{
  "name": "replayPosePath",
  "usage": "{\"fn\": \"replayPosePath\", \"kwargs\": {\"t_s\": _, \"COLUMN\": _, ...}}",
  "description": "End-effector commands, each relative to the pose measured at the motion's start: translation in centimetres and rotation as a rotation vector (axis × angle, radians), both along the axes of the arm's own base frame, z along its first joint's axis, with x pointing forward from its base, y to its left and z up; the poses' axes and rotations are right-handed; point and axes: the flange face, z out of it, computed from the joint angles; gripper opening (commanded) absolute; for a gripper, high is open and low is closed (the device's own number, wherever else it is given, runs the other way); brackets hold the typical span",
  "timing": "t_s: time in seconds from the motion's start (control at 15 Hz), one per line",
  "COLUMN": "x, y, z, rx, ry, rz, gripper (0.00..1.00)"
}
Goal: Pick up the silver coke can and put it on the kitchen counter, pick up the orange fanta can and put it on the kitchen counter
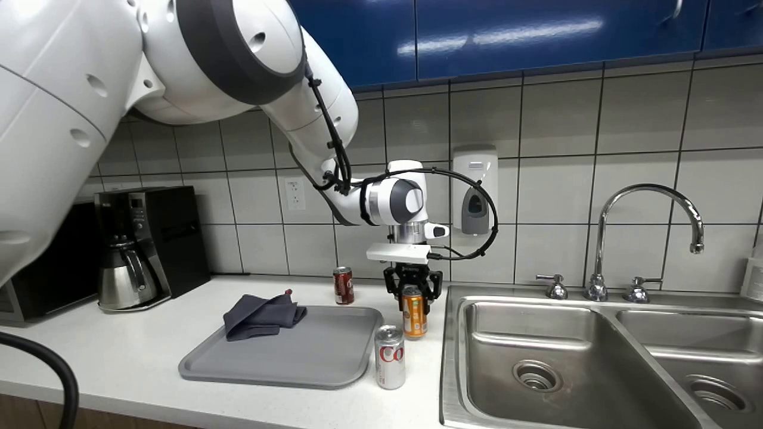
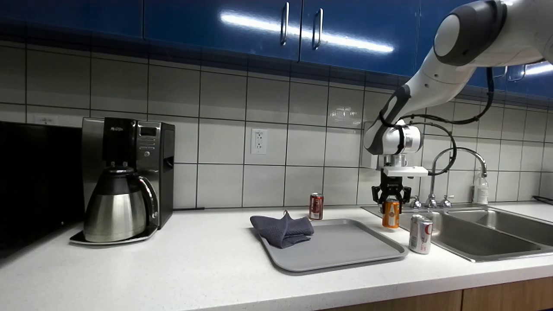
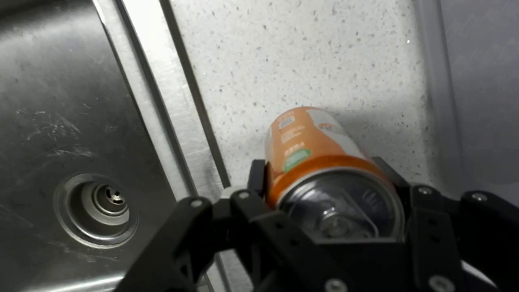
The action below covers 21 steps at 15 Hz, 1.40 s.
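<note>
The orange fanta can (image 1: 415, 322) is upright beside the sink, at the back right of the tray; it also shows in an exterior view (image 2: 391, 219). My gripper (image 1: 415, 302) points down from above, one finger on each side of the can's upper part. In the wrist view the fingers (image 3: 323, 174) touch the orange can (image 3: 306, 138) on both sides. Whether its base touches the counter, I cannot tell. The silver coke can (image 1: 390, 360) stands upright on the white kitchen counter (image 1: 119, 357), nearer the front edge; it also shows in an exterior view (image 2: 420, 235). It is out of the wrist view.
A grey tray (image 1: 286, 360) lies left of the cans with a dark cloth (image 1: 262, 316) on it. A dark red can (image 1: 343, 286) stands behind the tray. The steel sink (image 1: 451, 369) and tall faucet (image 1: 602, 238) are at the right. A coffee maker (image 1: 173, 238) stands left.
</note>
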Motion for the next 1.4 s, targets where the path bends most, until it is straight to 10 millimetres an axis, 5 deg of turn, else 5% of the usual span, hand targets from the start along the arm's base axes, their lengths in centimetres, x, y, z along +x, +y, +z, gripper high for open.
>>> {"fn": "replayPosePath", "kwargs": {"t_s": 0.0, "x": 0.0, "y": 0.0, "z": 0.2, "rx": 0.009, "ry": -0.017, "rz": 0.016, "gripper": 0.39}}
{"fn": "replayPosePath", "kwargs": {"t_s": 0.13, "x": -0.1, "y": 0.1, "z": 0.0, "rx": 0.012, "ry": -0.011, "rz": 0.016, "gripper": 0.39}}
{"fn": "replayPosePath", "kwargs": {"t_s": 0.2, "x": -0.1, "y": 0.1, "z": -0.1, "rx": 0.011, "ry": -0.008, "rz": 0.016, "gripper": 0.56}}
{"fn": "replayPosePath", "kwargs": {"t_s": 0.53, "x": -0.2, "y": 0.1, "z": -0.4, "rx": 0.016, "ry": 0.004, "rz": 0.014, "gripper": 0.77}}
{"fn": "replayPosePath", "kwargs": {"t_s": 0.67, "x": -0.4, "y": 0.2, "z": 0.0, "rx": 0.019, "ry": 0.007, "rz": 0.02, "gripper": 0.98}}
{"fn": "replayPosePath", "kwargs": {"t_s": 1.33, "x": -1.1, "y": 0.2, "z": 5.5, "rx": 0.017, "ry": -0.037, "rz": 0.044, "gripper": 1.0}}
